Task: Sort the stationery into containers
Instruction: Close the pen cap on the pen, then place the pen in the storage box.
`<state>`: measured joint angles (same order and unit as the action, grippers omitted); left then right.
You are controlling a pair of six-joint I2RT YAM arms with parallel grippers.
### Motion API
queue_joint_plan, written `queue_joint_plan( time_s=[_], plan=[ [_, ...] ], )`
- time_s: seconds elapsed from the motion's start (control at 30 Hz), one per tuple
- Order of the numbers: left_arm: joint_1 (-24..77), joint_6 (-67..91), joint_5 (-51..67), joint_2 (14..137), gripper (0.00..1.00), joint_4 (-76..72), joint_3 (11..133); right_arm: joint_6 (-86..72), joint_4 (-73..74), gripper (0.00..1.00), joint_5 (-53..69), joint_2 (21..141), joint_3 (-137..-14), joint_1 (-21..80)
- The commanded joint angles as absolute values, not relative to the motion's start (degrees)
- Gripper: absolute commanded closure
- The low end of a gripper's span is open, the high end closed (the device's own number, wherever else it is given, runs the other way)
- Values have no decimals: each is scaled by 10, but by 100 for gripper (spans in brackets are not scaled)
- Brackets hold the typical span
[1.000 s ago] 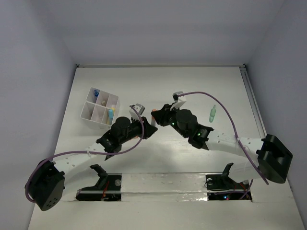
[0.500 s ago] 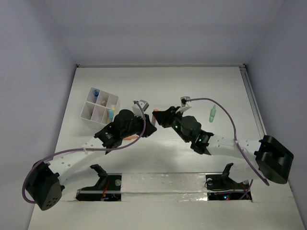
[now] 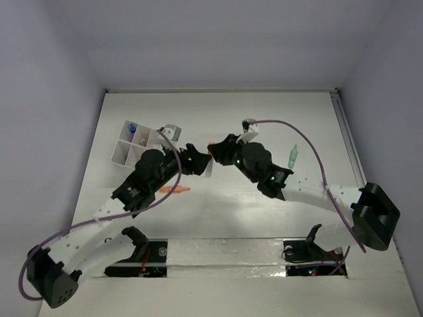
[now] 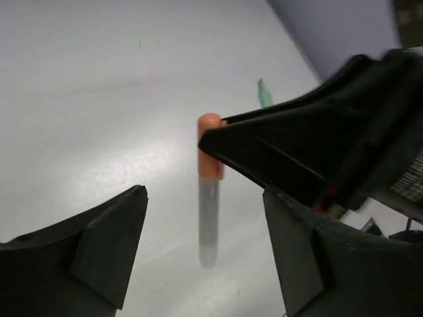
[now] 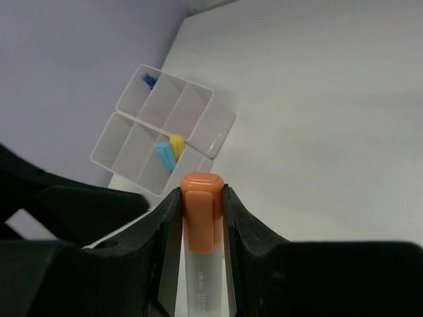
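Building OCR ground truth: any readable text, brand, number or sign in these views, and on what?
No text is legible.
Orange-capped pen: faint print on its clear barrel, too small to read.
Right arm: white label at the frame edge, blurred.

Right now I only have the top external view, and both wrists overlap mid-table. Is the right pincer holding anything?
Observer: Yes. The right wrist view shows the right pincer shut on an orange-capped pen.
Operator: Where along the pen is the grip?
Observer: On the orange cap. In the left wrist view the pale barrel sticks out free beyond it.
Operator: And the left pincer, has it closed on it?
Observer: No. The left wrist view shows the left pincer open, with the pen in the gap and touching neither side.
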<state>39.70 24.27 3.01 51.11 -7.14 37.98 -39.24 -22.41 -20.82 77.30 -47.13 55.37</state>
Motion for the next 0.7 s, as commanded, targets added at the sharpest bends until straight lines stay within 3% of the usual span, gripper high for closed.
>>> queue_joint_plan(
  time_s=[0.0,0.13,0.3,0.67],
  plan=[
    [400,254,-30,427,27,-105,418,-361,-212,100,-153,797,-539,503],
    [400,246,-70,304,21,12,435,-351,-244,100,-135,851,-628,483],
    [400,205,-110,245,1,69,495,-352,-300,100,-57,979,-696,498],
    [400,93,-181,222,1,47,516,-239,-340,100,-50,1200,-933,579]
  ],
)
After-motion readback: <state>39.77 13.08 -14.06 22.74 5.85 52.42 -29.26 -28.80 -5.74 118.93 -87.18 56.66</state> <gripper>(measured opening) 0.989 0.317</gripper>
